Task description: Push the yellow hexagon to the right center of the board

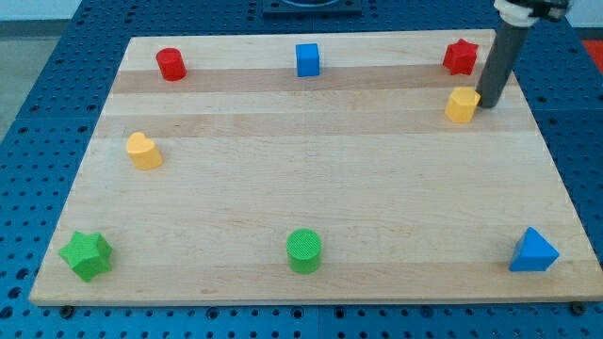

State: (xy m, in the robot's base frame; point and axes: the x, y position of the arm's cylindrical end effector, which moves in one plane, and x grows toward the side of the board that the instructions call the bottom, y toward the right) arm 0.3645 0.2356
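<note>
Green cylinder [304, 250] sat nearest. End effector (plain rod, nothing to open) put my tip [490, 103] touching yellow hexagon [462, 104], right side. Best: circle above, push toward view's bottom.

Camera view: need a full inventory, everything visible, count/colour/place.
wooden board: 1, light wood, fills most of the view
blue pegboard surface: 1, blue, around the board
red cylinder: 1, red, top left
blue cube: 1, blue, top centre
red star: 1, red, top right
yellow hexagon: 1, yellow, upper right, below the red star
yellow block: 1, yellow, left, shape unclear
green star: 1, green, bottom left
green cylinder: 1, green, bottom centre
blue triangle: 1, blue, bottom right
my tip: 1, dark rod, against the yellow hexagon's right side
</note>
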